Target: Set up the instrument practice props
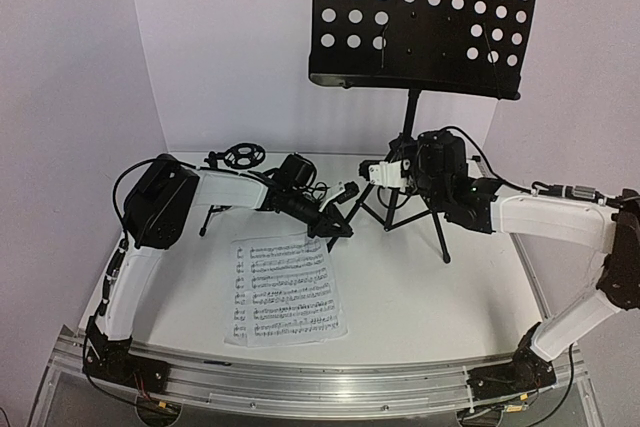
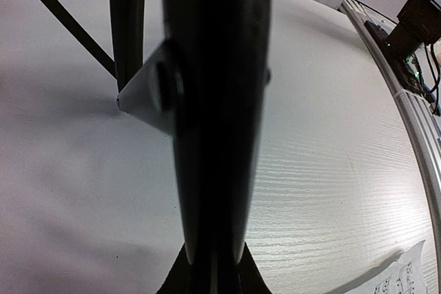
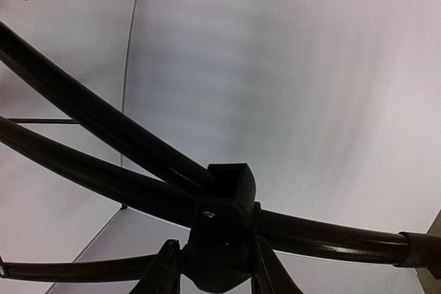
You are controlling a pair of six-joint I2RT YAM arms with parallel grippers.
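Note:
The tall black music stand stands at the back, its perforated tray [image 1: 420,17] high up and its tripod legs [image 1: 400,209] spread on the white table. My left gripper [image 1: 335,224] is shut on one tripod leg [image 2: 213,101], which runs up between the fingers [image 2: 251,277]. My right gripper [image 1: 396,175] is closing on the tripod hub [image 3: 222,235] low on the pole. Two overlapping sheet-music pages lie flat in front; a corner shows in the left wrist view [image 2: 403,277]. The small mic stand with ring holder [image 1: 241,156] stands behind my left arm. The microphone is out of view.
The curved white backdrop [image 1: 230,57] closes off the back. The aluminium rail [image 1: 320,389] with the arm bases runs along the near edge, also in the left wrist view [image 2: 417,122]. Cables [image 1: 560,190] hang by my right arm.

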